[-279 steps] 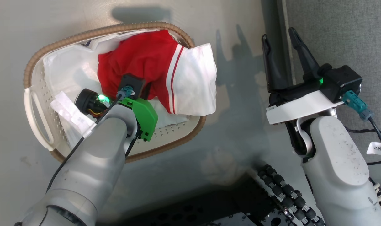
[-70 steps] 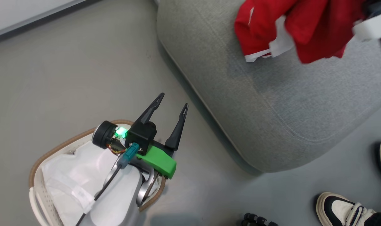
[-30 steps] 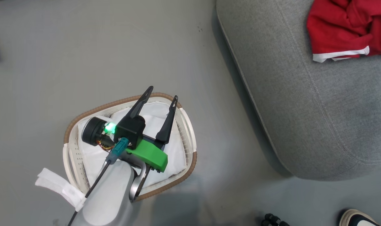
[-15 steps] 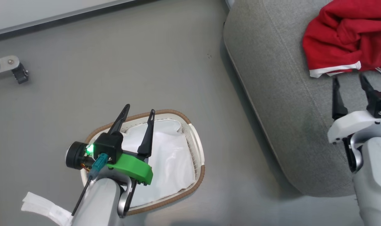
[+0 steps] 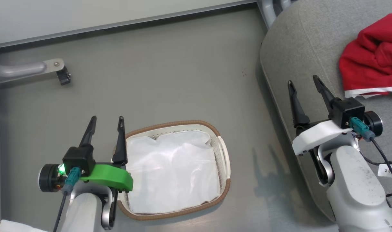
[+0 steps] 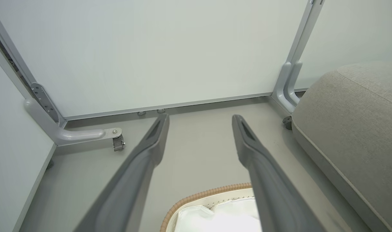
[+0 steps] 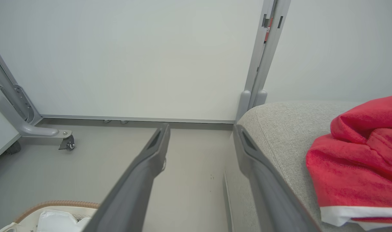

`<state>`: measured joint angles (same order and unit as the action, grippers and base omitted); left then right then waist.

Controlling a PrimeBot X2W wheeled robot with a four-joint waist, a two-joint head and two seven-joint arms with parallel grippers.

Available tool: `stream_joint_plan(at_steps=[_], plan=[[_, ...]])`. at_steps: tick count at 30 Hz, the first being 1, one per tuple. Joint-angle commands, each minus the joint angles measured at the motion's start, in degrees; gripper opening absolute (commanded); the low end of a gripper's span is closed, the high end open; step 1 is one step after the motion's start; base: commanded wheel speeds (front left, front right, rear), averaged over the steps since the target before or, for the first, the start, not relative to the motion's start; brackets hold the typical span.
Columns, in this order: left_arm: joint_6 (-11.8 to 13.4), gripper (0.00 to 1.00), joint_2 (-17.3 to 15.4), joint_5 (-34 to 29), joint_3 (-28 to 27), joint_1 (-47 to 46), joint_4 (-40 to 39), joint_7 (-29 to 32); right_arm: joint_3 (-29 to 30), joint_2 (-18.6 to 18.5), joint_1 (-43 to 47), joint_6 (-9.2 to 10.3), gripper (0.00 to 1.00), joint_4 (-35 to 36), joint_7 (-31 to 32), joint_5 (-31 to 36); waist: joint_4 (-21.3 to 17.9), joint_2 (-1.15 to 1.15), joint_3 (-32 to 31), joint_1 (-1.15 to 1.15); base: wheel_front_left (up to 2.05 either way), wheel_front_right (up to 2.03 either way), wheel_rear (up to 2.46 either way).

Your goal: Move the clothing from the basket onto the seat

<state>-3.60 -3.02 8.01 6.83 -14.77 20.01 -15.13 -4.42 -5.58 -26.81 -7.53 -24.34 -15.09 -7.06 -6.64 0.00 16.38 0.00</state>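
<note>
The red clothing [image 5: 373, 64] with white trim lies crumpled on the grey seat [image 5: 308, 48] at the upper right; it also shows in the right wrist view [image 7: 360, 158] on the seat [image 7: 279, 135]. The oval white basket [image 5: 223, 154] with a brown rim sits on the floor and holds a plain white cloth [image 5: 173, 174]. My left gripper [image 5: 107, 120] hangs open and empty just left of the basket. Over the seat's near edge, left of the clothing, my right gripper [image 5: 304, 82] is open and empty.
A white wall panel with a grey metal frame runs along the back. A frame foot with a caster [image 5: 62, 75] juts over the floor at upper left. Another frame post [image 6: 287, 87] stands beside the seat's corner.
The head camera has swung, shifting the whole picture. Both arms have risen; the left gripper now stands left of the basket instead of over it. The clothing stays on the seat.
</note>
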Motion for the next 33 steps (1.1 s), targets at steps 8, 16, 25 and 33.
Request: stream_joint_plan(at_steps=[8,16,25,33], plan=[[2.06,1.0,0.04,0.29,-3.49,4.52,-2.15,-0.02,-0.21,1.82,4.97,0.07,1.0,1.39,-0.1,0.34,3.85,0.0,-3.81,0.0,0.0,0.0,0.0],[2.95,1.0,0.04,2.84,-3.91,7.14,-1.69,-0.02,1.24,2.35,8.43,0.07,1.0,1.98,-0.1,0.18,4.21,0.0,-5.62,0.0,0.0,0.0,0.0],[2.71,1.0,0.04,4.39,-4.69,8.72,-1.29,-0.02,2.25,2.51,10.29,0.07,1.0,2.17,-0.11,-0.13,4.9,0.0,-6.47,0.0,0.0,0.0,0.0],[2.25,0.0,0.41,7.1,-4.98,8.28,0.78,0.68,2.36,3.12,10.93,0.0,0.0,0.19,0.85,-2.25,5.02,0.0,-6.62,0.0,0.0,0.0,0.0]])
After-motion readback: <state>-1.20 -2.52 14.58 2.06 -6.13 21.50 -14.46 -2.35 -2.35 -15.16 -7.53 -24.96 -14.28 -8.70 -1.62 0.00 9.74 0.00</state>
